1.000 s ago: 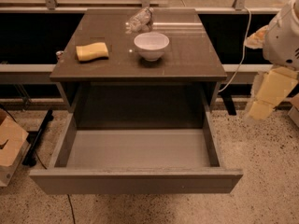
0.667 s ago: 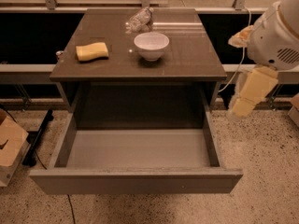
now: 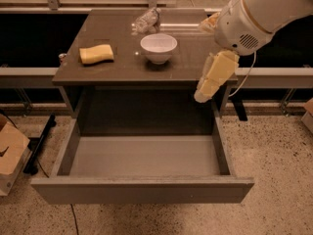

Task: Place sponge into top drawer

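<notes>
The yellow sponge (image 3: 97, 54) lies on the left part of the brown cabinet top (image 3: 122, 70). The top drawer (image 3: 142, 190) is pulled fully out below it, with its grey floor bare. My gripper (image 3: 203, 94) hangs from the white arm at the right, over the cabinet's front right corner and the drawer's back right corner. It is far to the right of the sponge and holds nothing that I can see.
A white bowl (image 3: 158, 47) stands mid-top, and a crumpled clear plastic bottle (image 3: 145, 20) lies behind it. A cardboard box (image 3: 10, 155) sits on the floor at the left. A rail runs behind the cabinet.
The arm has swung left from beside the cabinet's right side, so the gripper is now over the front right corner of the cabinet. The sponge, bowl and drawer have not moved.
</notes>
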